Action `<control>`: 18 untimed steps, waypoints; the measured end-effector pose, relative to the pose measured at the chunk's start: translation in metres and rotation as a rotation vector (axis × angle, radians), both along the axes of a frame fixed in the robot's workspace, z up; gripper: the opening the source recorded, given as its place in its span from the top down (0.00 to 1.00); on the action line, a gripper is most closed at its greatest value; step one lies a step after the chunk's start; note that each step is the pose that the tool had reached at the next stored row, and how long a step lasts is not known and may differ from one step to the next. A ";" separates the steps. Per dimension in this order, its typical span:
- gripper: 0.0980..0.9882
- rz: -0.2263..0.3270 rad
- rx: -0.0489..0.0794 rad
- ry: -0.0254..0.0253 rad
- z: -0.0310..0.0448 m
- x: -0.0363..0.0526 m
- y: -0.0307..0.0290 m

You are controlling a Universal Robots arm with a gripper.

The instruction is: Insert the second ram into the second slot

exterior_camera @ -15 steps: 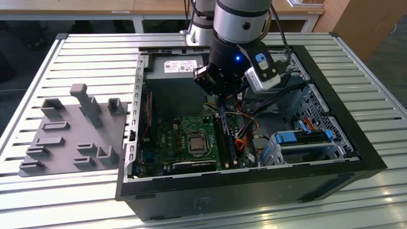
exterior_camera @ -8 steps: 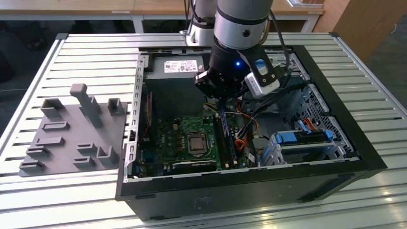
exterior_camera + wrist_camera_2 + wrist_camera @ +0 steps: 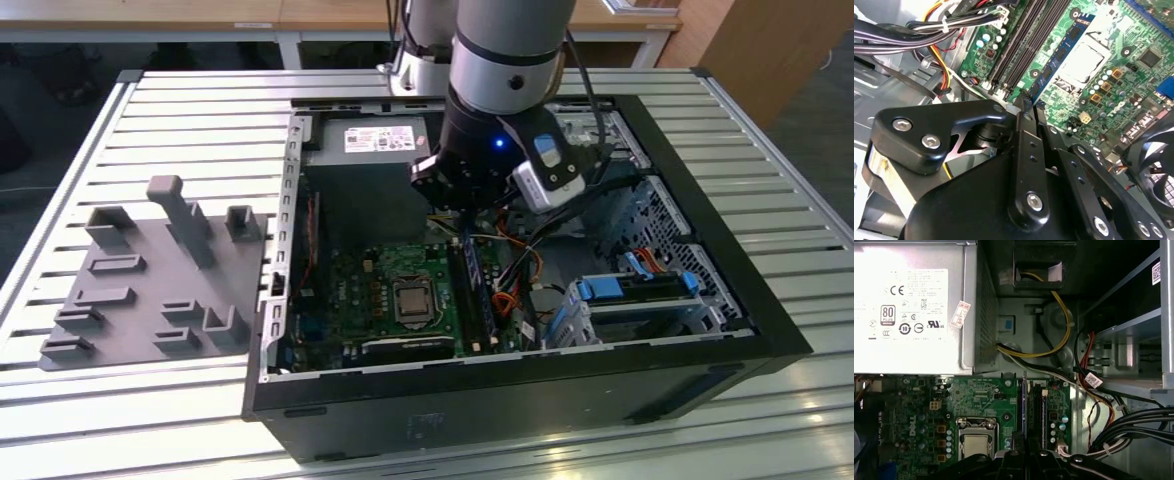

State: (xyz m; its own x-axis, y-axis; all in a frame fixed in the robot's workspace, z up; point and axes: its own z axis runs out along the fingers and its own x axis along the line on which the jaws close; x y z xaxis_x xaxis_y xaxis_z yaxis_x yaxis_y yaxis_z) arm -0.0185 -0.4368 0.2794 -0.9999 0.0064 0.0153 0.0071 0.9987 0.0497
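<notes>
A worktable point(image 3: 160, 110) of pale metal slats carries everything, its ribs running across from the exterior view's left to right and catching soft overhead light. Beyond its far edge stands a wooden desk point(image 3: 240, 15) on white legs, with dark floor point(image 3: 54, 70) in shadow beneath it. At the far right corner rises a brown wooden panel point(image 3: 761, 50), and grey floor point(image 3: 821, 140) shows beside the table's right edge.

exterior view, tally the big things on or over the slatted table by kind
robot arm: 1
computer case: 1
grey tray: 1
total: 3
</notes>
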 end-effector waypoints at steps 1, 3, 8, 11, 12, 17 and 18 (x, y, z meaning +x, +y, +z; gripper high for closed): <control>0.95 0.001 0.005 -0.0012 -0.0007 0.0000 -0.0001; 0.95 0.002 0.016 -0.0029 -0.0018 0.0000 -0.0003; 0.95 0.002 0.045 -0.0056 -0.0044 0.0000 -0.0003; 0.95 0.004 0.045 -0.0054 -0.0069 0.0004 -0.0004; 0.95 0.005 0.045 -0.0054 -0.0079 0.0004 -0.0004; 0.95 0.005 0.045 -0.0053 -0.0155 0.0012 -0.0004; 0.95 0.005 0.045 -0.0053 -0.0173 0.0012 -0.0004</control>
State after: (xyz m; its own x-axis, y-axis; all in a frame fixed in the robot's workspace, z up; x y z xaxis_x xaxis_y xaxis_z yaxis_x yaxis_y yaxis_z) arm -0.0172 -0.4372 0.2621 -0.9999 0.0004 0.0102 0.0014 0.9955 0.0948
